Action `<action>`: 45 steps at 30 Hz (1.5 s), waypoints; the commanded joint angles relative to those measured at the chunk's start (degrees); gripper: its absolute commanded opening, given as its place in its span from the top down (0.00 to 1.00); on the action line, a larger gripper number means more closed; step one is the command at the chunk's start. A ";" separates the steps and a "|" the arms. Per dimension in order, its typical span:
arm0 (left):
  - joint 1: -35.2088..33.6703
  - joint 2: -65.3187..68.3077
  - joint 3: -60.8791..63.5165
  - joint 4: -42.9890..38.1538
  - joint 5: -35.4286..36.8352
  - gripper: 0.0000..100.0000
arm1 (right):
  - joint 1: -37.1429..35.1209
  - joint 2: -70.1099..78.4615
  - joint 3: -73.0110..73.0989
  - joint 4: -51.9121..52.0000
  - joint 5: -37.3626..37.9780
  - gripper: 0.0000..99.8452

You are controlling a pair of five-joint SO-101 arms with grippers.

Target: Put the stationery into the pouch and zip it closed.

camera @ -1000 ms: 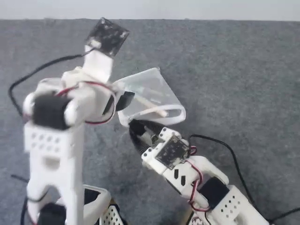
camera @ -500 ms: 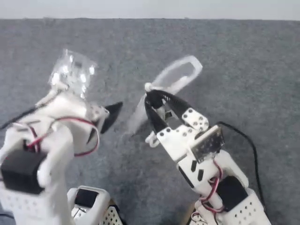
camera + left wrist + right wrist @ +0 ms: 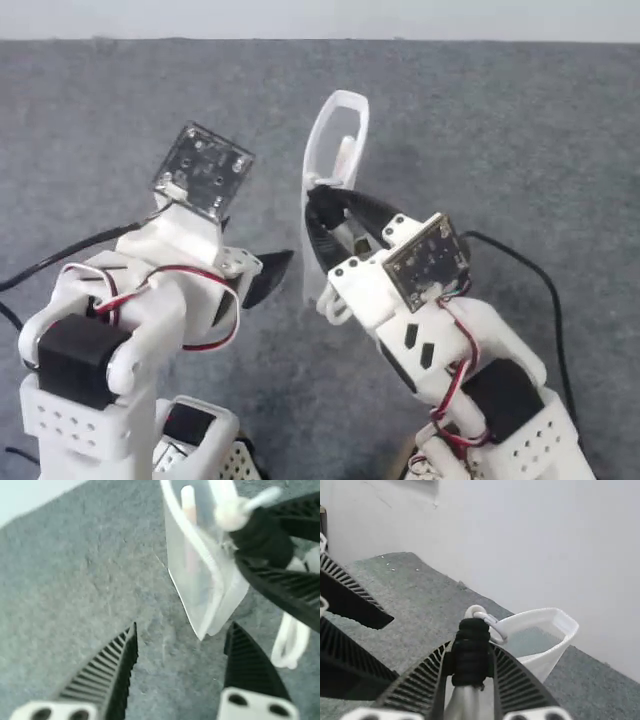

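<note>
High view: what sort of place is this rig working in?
Probably a bench-top robot test setup: a grey carpet-like mat serves as the work surface, a plain white wall stands behind it, and bare cables trail loose across it.

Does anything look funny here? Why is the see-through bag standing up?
Yes, the pouch looks odd. It isn't lying flat. The right gripper pinches it by its zipper end and holds it up on end, with its mouth gaping. A pen-like stick sits inside. The left gripper is open just beside the pouch, holding nothing.
</note>
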 commanded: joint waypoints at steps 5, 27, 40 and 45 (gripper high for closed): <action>7.12 -0.88 0.04 0.44 6.24 0.73 | 0.48 0.75 -5.36 0.40 -0.18 0.99; 10.11 -0.88 8.84 -7.56 12.31 0.70 | 0.40 6.99 -7.82 0.75 1.32 0.99; 5.71 -0.88 9.01 -10.46 12.22 0.70 | 0.40 7.25 -7.74 2.24 1.23 0.99; 0.88 -0.88 9.10 -11.16 12.13 0.70 | 0.75 7.08 -7.74 2.33 1.23 0.99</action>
